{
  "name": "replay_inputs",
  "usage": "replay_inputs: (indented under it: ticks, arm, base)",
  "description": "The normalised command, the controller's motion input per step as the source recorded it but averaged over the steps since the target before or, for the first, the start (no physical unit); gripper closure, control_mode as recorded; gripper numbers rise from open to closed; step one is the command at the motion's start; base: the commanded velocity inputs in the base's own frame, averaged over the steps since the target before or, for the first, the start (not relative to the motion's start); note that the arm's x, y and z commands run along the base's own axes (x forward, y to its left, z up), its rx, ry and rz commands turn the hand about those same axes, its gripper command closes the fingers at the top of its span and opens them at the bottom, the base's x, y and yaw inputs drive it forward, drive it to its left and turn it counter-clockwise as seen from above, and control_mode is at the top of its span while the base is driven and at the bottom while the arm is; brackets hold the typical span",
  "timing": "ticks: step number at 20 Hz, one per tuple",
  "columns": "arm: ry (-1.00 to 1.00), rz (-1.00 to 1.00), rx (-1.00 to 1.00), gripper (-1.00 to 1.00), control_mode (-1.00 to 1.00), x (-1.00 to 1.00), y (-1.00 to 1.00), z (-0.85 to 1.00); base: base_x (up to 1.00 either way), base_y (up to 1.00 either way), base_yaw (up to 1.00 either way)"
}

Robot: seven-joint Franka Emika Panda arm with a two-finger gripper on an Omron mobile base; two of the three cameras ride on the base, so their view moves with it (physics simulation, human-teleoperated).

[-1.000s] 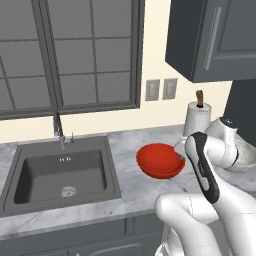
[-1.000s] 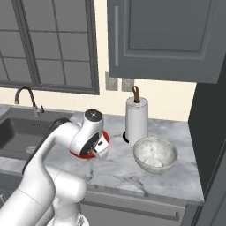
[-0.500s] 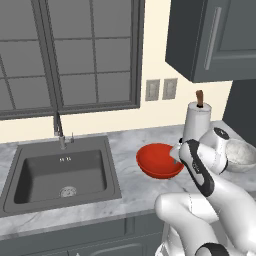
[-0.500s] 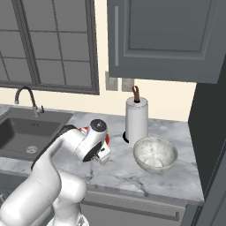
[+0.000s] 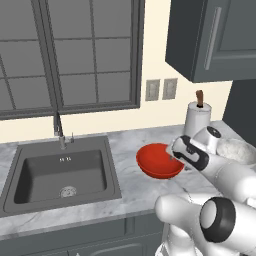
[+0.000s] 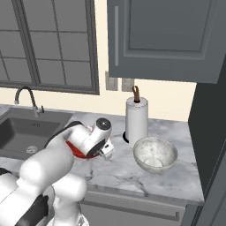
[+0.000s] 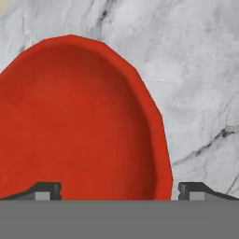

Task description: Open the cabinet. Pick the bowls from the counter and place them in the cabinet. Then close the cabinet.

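The gripper (image 7: 116, 189) hangs low over the counter (image 5: 130, 192), fingers (image 7: 45, 189) spread wide, one inside the red bowl (image 5: 159, 161) and one outside its right rim. The sink (image 5: 60, 175) lies to the left. The marbled bowl (image 6: 155, 153) sits to the right, a paper-towel roll (image 6: 137, 120) just behind it. Farther up hangs a closed grey cabinet (image 6: 167, 37).

A dark sink basin (image 5: 60, 172) with a faucet (image 5: 59, 131) at its twelve o'clock sits below a grey-framed window (image 5: 70, 55); two wall outlets (image 5: 161, 89) and an upright paper-towel roll (image 6: 136, 118) lie toward three o'clock.
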Motion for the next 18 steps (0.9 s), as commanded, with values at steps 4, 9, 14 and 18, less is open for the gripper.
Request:
replay_inputs:
  ticks: [4, 9, 14, 18]
  arm:
    - [0.00, 0.00, 0.00, -1.00, -1.00, 0.20, 0.00, -0.28]
    - [0.00, 0.00, 0.00, -1.00, -1.00, 0.02, 0.00, -0.31]
    - [0.00, 0.00, 0.00, -1.00, -1.00, 0.00, 0.01, -0.26]
    - [0.00, 0.00, 0.00, 1.00, -1.00, 0.00, 0.18, -0.18]
  base:
    - [0.00, 0.00, 0.00]
    - [0.00, 0.00, 0.00]
    - [0.00, 0.00, 0.00]
    - [0.00, 0.00, 0.00]
